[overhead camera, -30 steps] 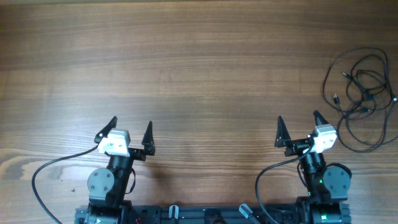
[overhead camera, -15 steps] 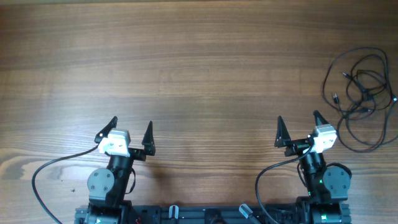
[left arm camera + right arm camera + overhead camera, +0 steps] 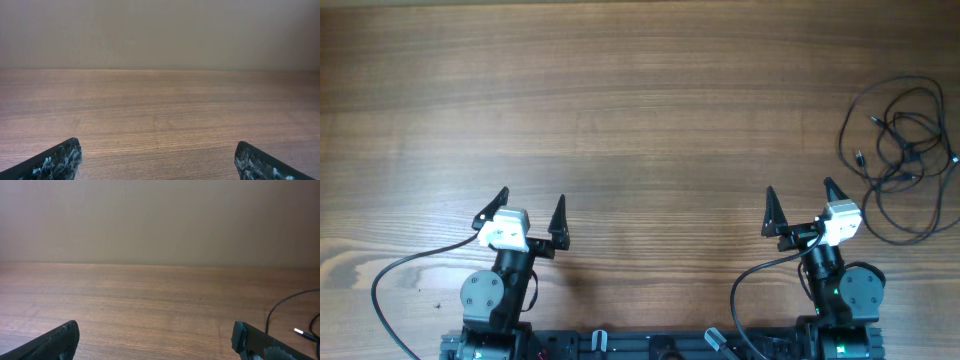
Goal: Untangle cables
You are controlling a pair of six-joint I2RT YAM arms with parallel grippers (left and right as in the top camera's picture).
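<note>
The cables [image 3: 903, 158] lie as one loose tangle of thin black loops at the table's far right edge, with small plug ends showing among them. Part of one loop [image 3: 285, 306] and a silvery plug tip [image 3: 299, 331] show at the right of the right wrist view. My right gripper [image 3: 801, 195] stands open near the front edge, left of and nearer than the tangle, nothing between its fingers. Far to the left, my left gripper [image 3: 531, 204] is open too and holds nothing. In the wrist views each gripper, left [image 3: 157, 152] and right [image 3: 155, 334], shows only bare wood between its fingertips.
The wooden table [image 3: 620, 120] stretches across the whole overhead view. Both arm bases sit at the front edge, each with a thick black supply cable [image 3: 390, 290] looping beside it. A plain beige wall [image 3: 160, 30] rises behind the table.
</note>
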